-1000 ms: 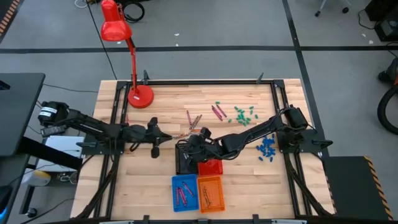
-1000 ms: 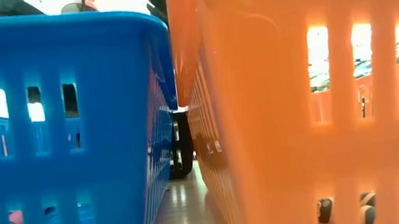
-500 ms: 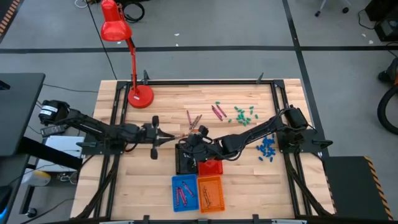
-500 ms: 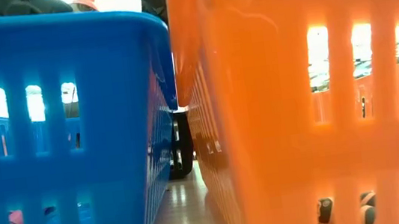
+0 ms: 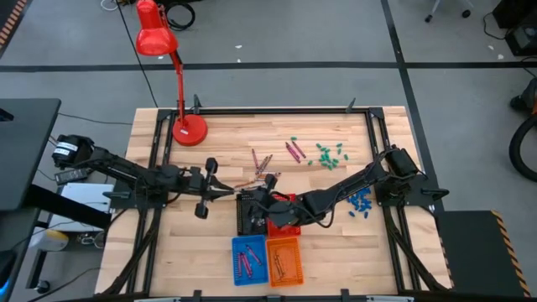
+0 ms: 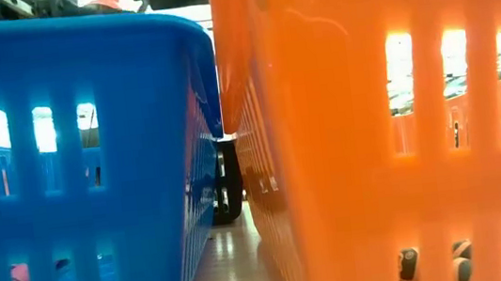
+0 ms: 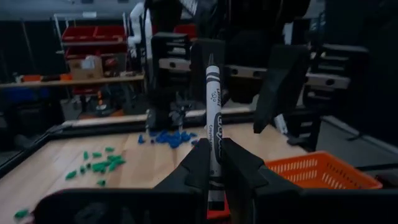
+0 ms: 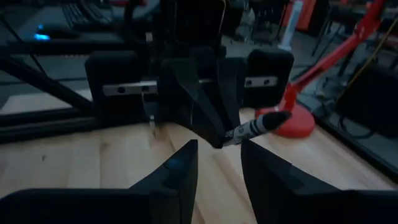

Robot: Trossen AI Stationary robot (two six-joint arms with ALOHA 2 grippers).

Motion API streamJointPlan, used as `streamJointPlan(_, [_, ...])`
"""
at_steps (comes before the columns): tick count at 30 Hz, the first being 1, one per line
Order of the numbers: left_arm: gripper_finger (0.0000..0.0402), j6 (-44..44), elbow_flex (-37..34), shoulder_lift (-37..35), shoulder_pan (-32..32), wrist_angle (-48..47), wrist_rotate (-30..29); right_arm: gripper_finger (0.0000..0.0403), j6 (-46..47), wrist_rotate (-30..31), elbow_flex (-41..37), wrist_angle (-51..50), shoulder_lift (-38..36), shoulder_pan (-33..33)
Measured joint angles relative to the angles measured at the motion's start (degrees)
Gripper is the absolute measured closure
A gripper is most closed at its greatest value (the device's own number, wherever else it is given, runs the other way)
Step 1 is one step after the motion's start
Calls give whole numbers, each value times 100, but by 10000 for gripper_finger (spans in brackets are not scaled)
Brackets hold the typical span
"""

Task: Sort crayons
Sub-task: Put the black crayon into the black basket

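My left gripper (image 7: 214, 155) (image 5: 226, 191) hovers left of centre, shut on a pale grey crayon (image 7: 213, 118) (image 8: 256, 126) with dark print. Facing it over the black basket (image 5: 246, 220), my right gripper (image 8: 217, 167) (image 5: 258, 201) is open. Its fingers stand near the crayon's free end; I cannot tell if they touch it. Loose maroon crayons (image 5: 262, 161) (image 5: 294, 150) lie on the table farther back. A tan crayon (image 5: 245, 182) lies between the arms. My left gripper pinches the grey crayon between its two fingers at the wrapped lower end (image 7: 214, 169). The fingers lie about level, coming from the table's left. Most of the crayon sticks out past the fingertips, its tip (image 7: 209, 60) free, lifted clear of the table.
A red basket (image 5: 286, 225) adjoins the black one. A blue basket (image 5: 246, 260) (image 6: 82, 160) and an orange basket (image 5: 284, 260) (image 6: 400, 123) stand at the near edge, crayons inside. Green pieces (image 5: 329, 155) and blue pieces (image 5: 361, 200) lie right. A red lamp (image 5: 186, 126) stands far left.
My left gripper has risen and tipped up from a downward slant to about level, carrying the crayon. My right gripper has risen too, turned, and moved slightly left over the black basket, facing the left gripper.
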Motion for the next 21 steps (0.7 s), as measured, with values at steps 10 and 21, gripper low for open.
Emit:
streamJointPlan(10, [365,-15,1,0,1,767,636,275,-693,-81,0,947,0,-4])
streamJointPlan(21, [365,28,3,1,1,1121,661,276,-1114,-906,0,1596,4,-202])
